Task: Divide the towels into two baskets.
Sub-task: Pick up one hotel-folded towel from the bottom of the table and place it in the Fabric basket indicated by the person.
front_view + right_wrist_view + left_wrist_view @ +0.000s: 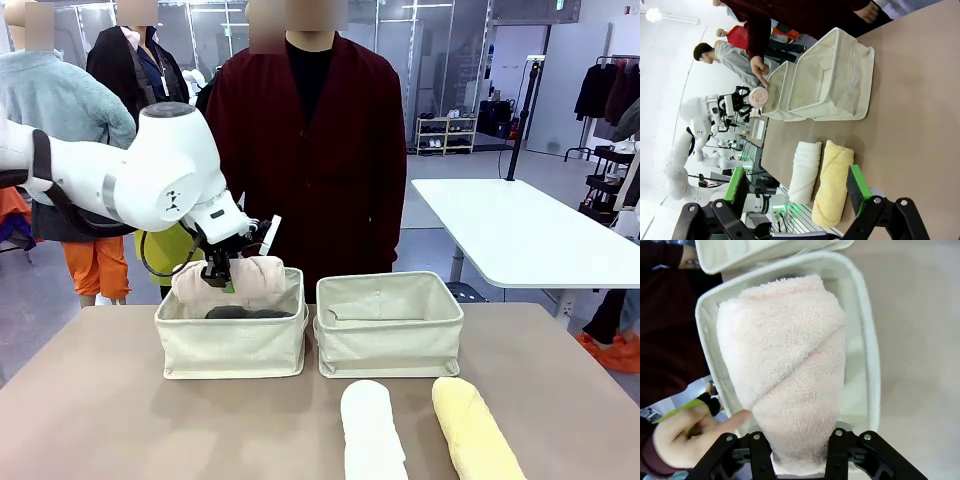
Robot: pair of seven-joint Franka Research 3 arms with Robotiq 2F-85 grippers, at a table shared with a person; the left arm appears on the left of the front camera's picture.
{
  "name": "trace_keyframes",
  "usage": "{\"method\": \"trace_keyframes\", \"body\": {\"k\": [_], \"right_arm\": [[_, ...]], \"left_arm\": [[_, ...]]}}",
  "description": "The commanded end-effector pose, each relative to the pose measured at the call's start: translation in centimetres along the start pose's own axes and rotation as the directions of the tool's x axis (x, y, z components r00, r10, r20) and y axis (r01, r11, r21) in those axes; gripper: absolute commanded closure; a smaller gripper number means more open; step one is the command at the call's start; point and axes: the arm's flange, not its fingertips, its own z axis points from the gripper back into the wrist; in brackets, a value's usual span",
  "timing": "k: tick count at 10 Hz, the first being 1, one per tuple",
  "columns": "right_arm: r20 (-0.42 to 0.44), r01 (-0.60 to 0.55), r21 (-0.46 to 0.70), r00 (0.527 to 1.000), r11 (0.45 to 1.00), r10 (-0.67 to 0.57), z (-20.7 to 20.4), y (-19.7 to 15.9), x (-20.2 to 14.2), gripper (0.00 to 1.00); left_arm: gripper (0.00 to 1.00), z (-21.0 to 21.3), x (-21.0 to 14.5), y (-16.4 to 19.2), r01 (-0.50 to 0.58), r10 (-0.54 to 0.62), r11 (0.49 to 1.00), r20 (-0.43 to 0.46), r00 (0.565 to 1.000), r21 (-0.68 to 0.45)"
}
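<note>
Above left cream canvas basket [232, 348], which holds a dark grey towel roll [245, 313]: cream rolled terry towel [252, 277], one end pinched by left gripper [220, 275]. Advice: lower it beside the grey roll before releasing. Idle: right gripper [797, 184], fingers wide apart, holding nothing.

Grey floor [450, 175]; white table [520, 240] at right; shoe shelf [446, 133] before glass partitions [400, 45], upper centre; clothes rack [606, 88] upper right.

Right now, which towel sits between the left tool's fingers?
The cream towel, over the left basket; the dark grey towel lies inside it, the white towel and yellow towel on the table.
</note>
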Motion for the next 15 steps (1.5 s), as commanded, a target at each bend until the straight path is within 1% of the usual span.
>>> {"method": "trace_keyframes", "body": {"k": [1,2,3,4,7,8,9,10,15], "right_arm": [[-0.002,-0.008,0.005,1.0,1.0,0.008,0.2,0.2,-0.2,0.0],[-0.002,-0.008,0.005,1.0,1.0,0.008,0.2,0.2,-0.2,0.0],[-0.002,-0.008,0.005,1.0,1.0,0.008,0.2,0.2,-0.2,0.0],[-0.002,-0.008,0.005,1.0,1.0,0.008,0.2,0.2,-0.2,0.0],[-0.002,-0.008,0.005,1.0,1.0,0.008,0.2,0.2,-0.2,0.0],[-0.002,-0.008,0.005,1.0,1.0,0.008,0.2,0.2,-0.2,0.0],[-0.002,-0.008,0.005,1.0,1.0,0.008,0.2,0.2,-0.2,0.0],[-0.002,-0.008,0.005,1.0,1.0,0.008,0.2,0.2,-0.2,0.0],[-0.002,-0.008,0.005,1.0,1.0,0.008,0.2,0.2,-0.2,0.0]], "left_arm": [[0.52,-2.0,-0.1,1.9,-0.03,0.031,0.999,-0.063,0.998,0.013],[0.25,-2.6,-0.3,2.2,-0.034,0.034,0.999,-0.079,0.996,-0.002],[0.15,-2.9,-0.4,2.4,-0.033,0.031,0.999,-0.088,0.996,-0.02],[0.0,-3.0,-0.4,2.4,-0.036,0.033,0.999,-0.094,0.995,-0.03],[0.0,-2.7,-0.4,2.4,-0.066,0.063,0.998,-0.094,0.994,-0.02],[0.0,-2.3,-0.5,1.5,-0.121,0.122,0.993,-0.077,0.99,0.008],[0.0,-2.5,-1.0,-0.5,-0.23,0.23,0.973,-0.009,0.973,0.01],[0.0,-2.9,-0.2,2.4,-0.062,0.061,0.998,-0.067,0.996,-0.016],[0.0,-2.9,-0.2,2.4,-0.062,0.061,0.998,-0.067,0.996,-0.016]]}}
